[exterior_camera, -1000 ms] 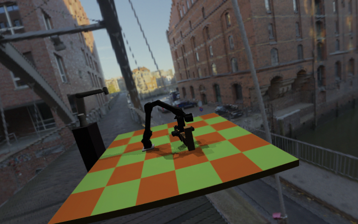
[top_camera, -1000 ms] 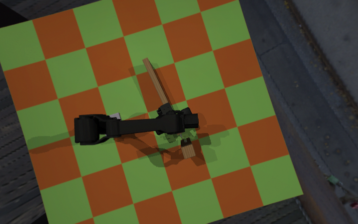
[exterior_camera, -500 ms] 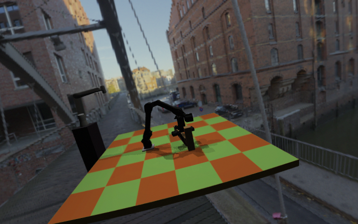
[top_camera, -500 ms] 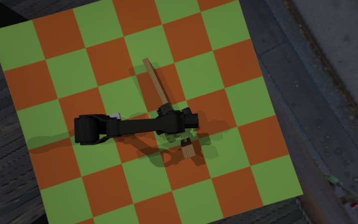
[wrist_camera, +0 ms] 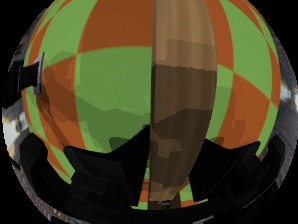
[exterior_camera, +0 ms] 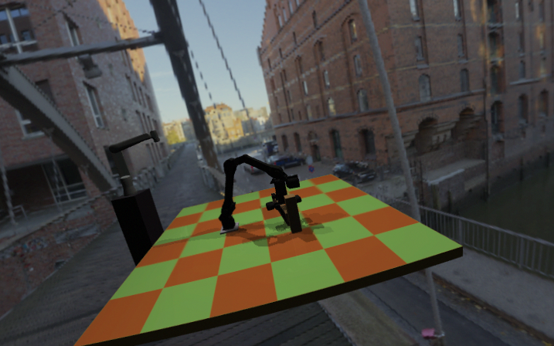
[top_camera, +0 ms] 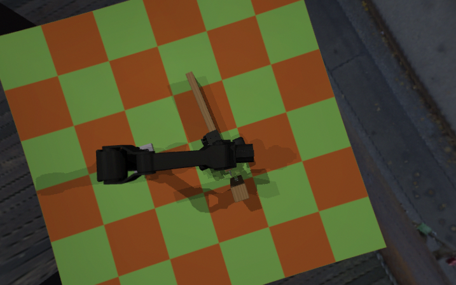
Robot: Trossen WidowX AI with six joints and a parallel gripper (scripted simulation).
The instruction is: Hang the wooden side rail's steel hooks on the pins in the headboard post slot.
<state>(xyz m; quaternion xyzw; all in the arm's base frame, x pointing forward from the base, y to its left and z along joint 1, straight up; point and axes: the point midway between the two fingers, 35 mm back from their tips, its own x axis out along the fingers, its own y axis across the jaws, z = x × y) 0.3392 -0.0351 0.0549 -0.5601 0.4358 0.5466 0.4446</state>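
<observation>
The wooden side rail (top_camera: 202,104) (wrist_camera: 184,50) runs from the upper middle of the top view down under the arm, toward the headboard post. The headboard post (top_camera: 240,193) (exterior_camera: 293,217) stands upright on the table, just beyond the rail's hook end. My gripper (wrist_camera: 165,129) is shut on the rail, with one black finger against each side near the hook end. A small bit of metal shows at that end in the wrist view. The hooks, the slot and its pins cannot be made out. Whether the rail's far end touches the table is unclear.
The green and orange checkered table (top_camera: 293,240) (exterior_camera: 244,287) lies under everything. The arm's pale base plate (top_camera: 147,147) (exterior_camera: 229,228) is left of the post. The arm reaches over the rail and hides its hook end in the top view.
</observation>
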